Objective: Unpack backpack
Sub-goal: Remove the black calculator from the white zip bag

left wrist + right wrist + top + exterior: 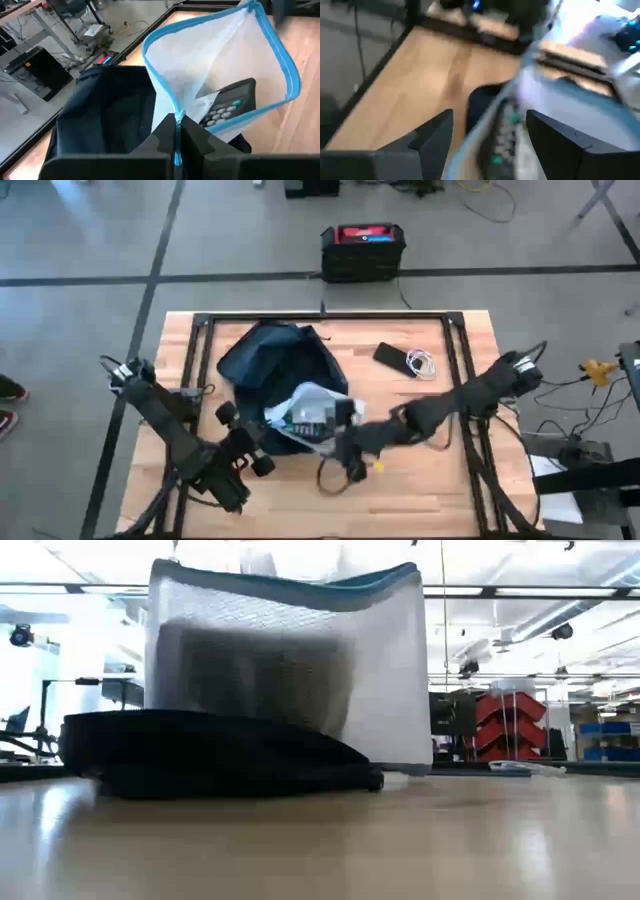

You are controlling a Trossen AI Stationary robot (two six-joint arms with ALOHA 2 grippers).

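Note:
The dark navy backpack (pixel 275 360) lies flattened on the wooden table; the left wrist view shows it too (pixel 100 115). A white mesh pouch with blue trim (pixel 315 412) stands upright at the backpack's near edge (pixel 290 660), with a dark keypad device (pixel 230 102) inside. My left gripper (pixel 176 145) is shut on the pouch's trim. My right gripper (pixel 490 140) is open, its fingers standing either side of the pouch's other end (pixel 345 435). My left gripper pinches the pouch's blue trimmed edge (pixel 176 122) between its two fingers, at a corner of the open mouth. It comes slanting down from the table's near left. The pouch stands upright, its mouth spread open, its lower end by the backpack. Whether my right gripper touches the pouch, I cannot tell.
A black phone with a coiled white cable (pixel 402 360) lies on the table's far right. Black frame rails (pixel 455 380) run along the table's sides. A black box with a red top (pixel 362 248) stands on the floor beyond the far edge.

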